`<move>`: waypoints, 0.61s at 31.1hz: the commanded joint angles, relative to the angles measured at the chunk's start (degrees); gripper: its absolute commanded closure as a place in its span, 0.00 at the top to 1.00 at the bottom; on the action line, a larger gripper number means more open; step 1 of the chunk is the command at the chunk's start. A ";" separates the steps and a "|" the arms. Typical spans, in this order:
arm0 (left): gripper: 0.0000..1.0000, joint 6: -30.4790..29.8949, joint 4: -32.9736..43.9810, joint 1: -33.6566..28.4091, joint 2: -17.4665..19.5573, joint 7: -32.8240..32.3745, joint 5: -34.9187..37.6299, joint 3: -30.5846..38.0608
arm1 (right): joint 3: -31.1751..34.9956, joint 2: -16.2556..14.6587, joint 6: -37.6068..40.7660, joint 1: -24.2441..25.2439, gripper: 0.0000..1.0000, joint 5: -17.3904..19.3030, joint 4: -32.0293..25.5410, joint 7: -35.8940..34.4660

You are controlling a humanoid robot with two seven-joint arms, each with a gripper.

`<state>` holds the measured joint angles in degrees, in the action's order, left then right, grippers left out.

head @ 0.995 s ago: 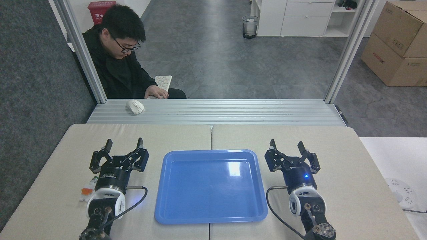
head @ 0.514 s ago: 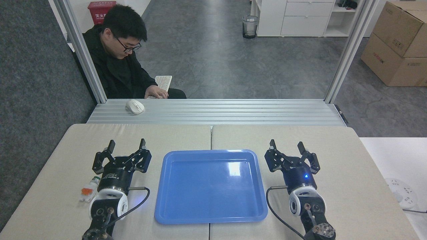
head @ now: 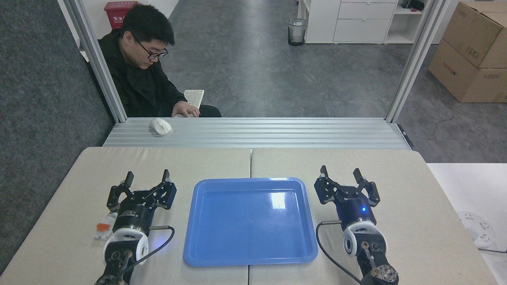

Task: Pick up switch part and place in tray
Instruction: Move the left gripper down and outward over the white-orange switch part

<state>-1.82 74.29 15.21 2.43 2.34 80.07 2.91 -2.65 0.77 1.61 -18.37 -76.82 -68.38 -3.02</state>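
Hovering our left gripper point(head: 146, 179), fingers point(head: 128, 177) spread, switch part point(head: 103, 226) behind-left; right gripper point(head: 341, 173) open too (tray point(head: 249, 259) between, awaiting drop).

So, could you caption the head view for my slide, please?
Both grippers, left and right, open beside the empty tray; switch part awaits pickup.

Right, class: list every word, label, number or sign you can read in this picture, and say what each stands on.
White Chinese characters, likely "灭火", cut off and blurred: on the red box behind the person.
Small print on the black body of the left end effector: too small to read.
Dark markings on the brown cardboard boxes: too blurred to read.
Glossy blue plastic tray: no text.
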 commanded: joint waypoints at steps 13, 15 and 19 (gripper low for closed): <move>0.99 -6.79 -7.93 -3.25 8.99 4.69 -0.27 10.26 | 0.01 -0.16 -0.03 0.08 1.00 0.09 0.00 -0.06; 0.99 -8.63 -7.93 -3.34 9.25 4.69 -0.27 11.67 | 0.01 -0.16 -0.03 0.09 1.00 0.09 0.00 -0.14; 0.99 -11.88 -7.93 -4.39 9.17 4.69 -0.27 13.61 | 0.01 -0.16 -0.03 0.00 1.00 0.09 0.00 -0.23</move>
<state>-10.56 69.98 12.19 7.62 6.81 79.84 8.72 -2.64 0.70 1.60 -18.35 -76.74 -68.38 -3.15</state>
